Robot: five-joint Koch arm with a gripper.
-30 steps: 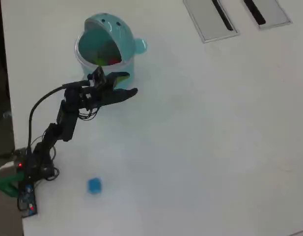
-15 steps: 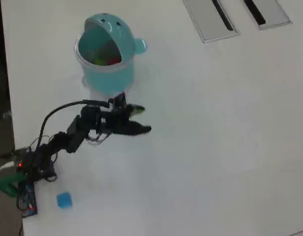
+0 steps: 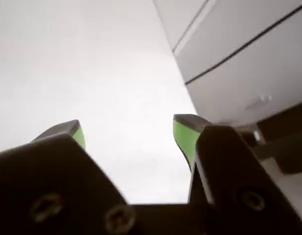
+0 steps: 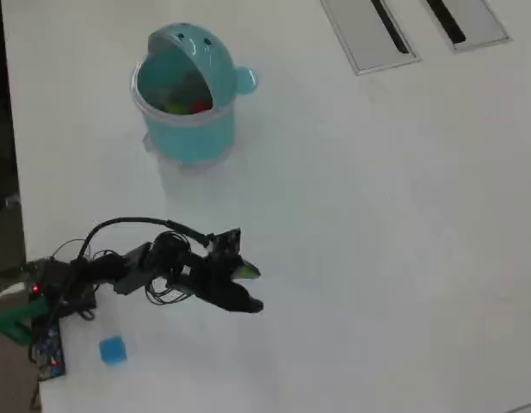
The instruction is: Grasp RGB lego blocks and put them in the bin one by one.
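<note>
Gripper (image 4: 252, 288) was empty with jaws apart; blue block (image 4: 113, 350) sat alone on the table (image 4: 377, 241), bin (image 4: 186, 103) at the far end.

No brand, label or legible writing showed in either view. In the overhead view the black arm (image 4: 136, 267) lay low across the plain white table, its base (image 4: 41, 301) at the left edge with a small red light on it and a green part just beside. The blue block was near the base, well apart from the gripper. Inside the teal bin, red (image 4: 199, 107) and yellow-green (image 4: 175, 107) pieces were visible. Two flat grey panels (image 4: 368, 34) with dark slots sat at the top right. In the wrist view the green-padded fingertips (image 3: 185, 137) were spread over bare white surface, with pale cabinet fronts (image 3: 239, 54) beyond the table edge.
</note>
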